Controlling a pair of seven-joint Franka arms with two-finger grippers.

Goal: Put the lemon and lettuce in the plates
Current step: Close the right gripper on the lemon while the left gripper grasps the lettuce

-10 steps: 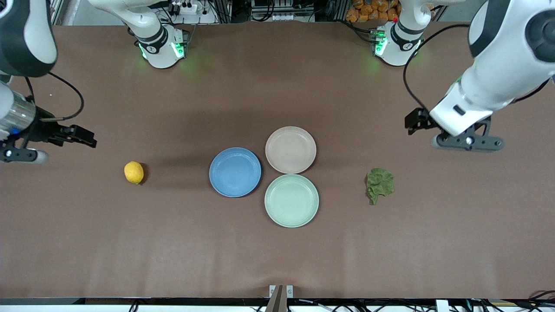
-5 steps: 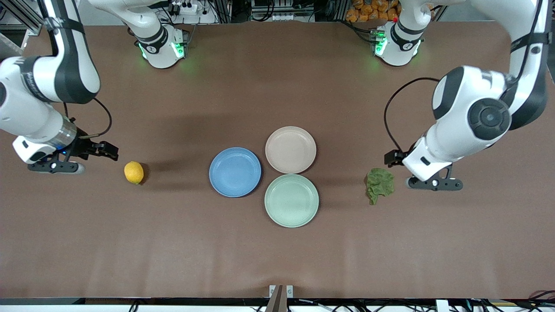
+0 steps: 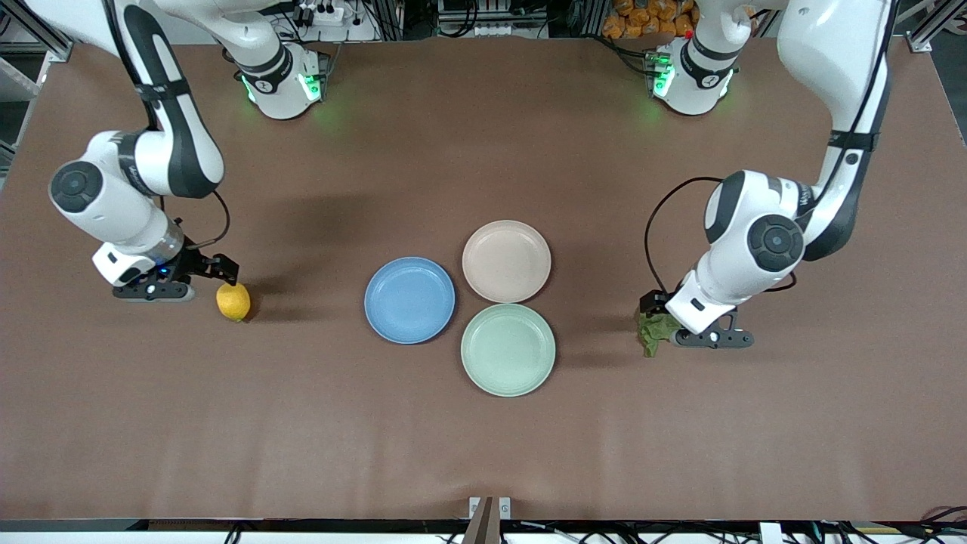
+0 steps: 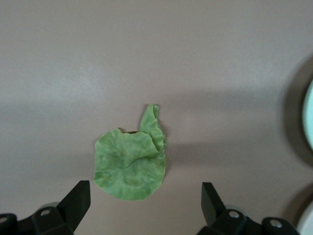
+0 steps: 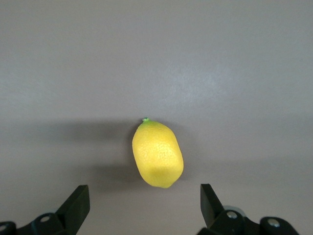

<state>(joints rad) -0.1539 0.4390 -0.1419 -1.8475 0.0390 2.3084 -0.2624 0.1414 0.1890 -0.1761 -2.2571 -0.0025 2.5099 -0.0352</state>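
Observation:
The yellow lemon [image 3: 233, 301] lies on the brown table toward the right arm's end. My right gripper [image 3: 224, 269] is open and well above the table near it; in the right wrist view the lemon [image 5: 157, 154] lies just ahead of the open gripper [image 5: 145, 203]. The green lettuce [image 3: 651, 334] lies toward the left arm's end, partly hidden by my left gripper [image 3: 653, 304], which is open over its edge. In the left wrist view the leaf [image 4: 131, 164] lies just ahead of the open gripper [image 4: 145, 203]. The blue plate [image 3: 409, 300] and the beige-pink plate [image 3: 506, 261] sit empty mid-table.
A pale mint-green plate [image 3: 508, 350] sits empty, about touching the beige-pink plate, nearer to the front camera; its rim shows in the left wrist view [image 4: 309, 117]. Both arms' bases stand along the table edge farthest from the front camera.
Both arms have come down and inward: the right gripper moved toward the lemon, the left gripper moved over the lettuce's edge. Lemon, lettuce and plates have not moved.

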